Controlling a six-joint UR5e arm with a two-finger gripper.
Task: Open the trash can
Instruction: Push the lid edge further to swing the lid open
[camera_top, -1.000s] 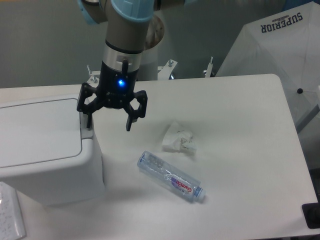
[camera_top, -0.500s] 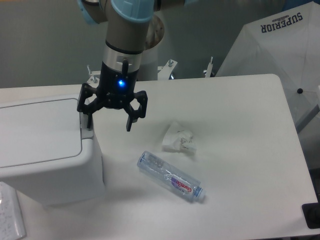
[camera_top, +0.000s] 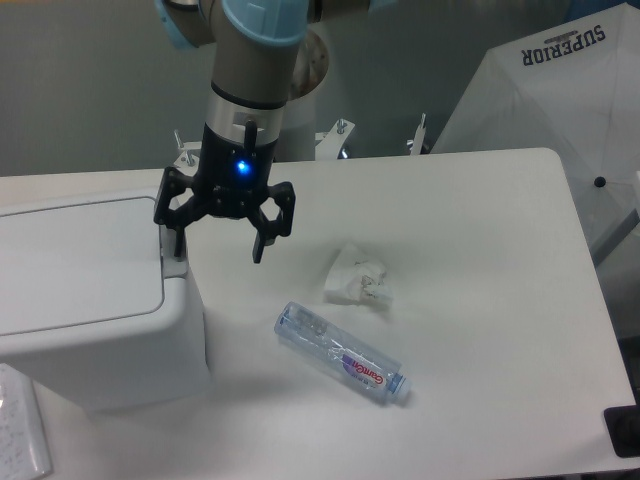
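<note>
Desk (camera_top: 480, 220): white, fills most of the frame. Bin (camera_top: 90, 300): big white box at the left edge, lid flat and down; we see a grey tab (camera_top: 174, 266) at its right rim. Arm drops in from the upper left of centre, blue light lit on the wrist. Pincer (camera_top: 218, 240): released, jaws spread wide, one finger (camera_top: 172, 236) right at the tab, the other over bare desk; we cannot tell whether it touches. Bottle (camera_top: 340, 352): clear, lying on its side, lower centre. Crumpled tissue (camera_top: 356, 277): just above the bottle, apart from it.
</note>
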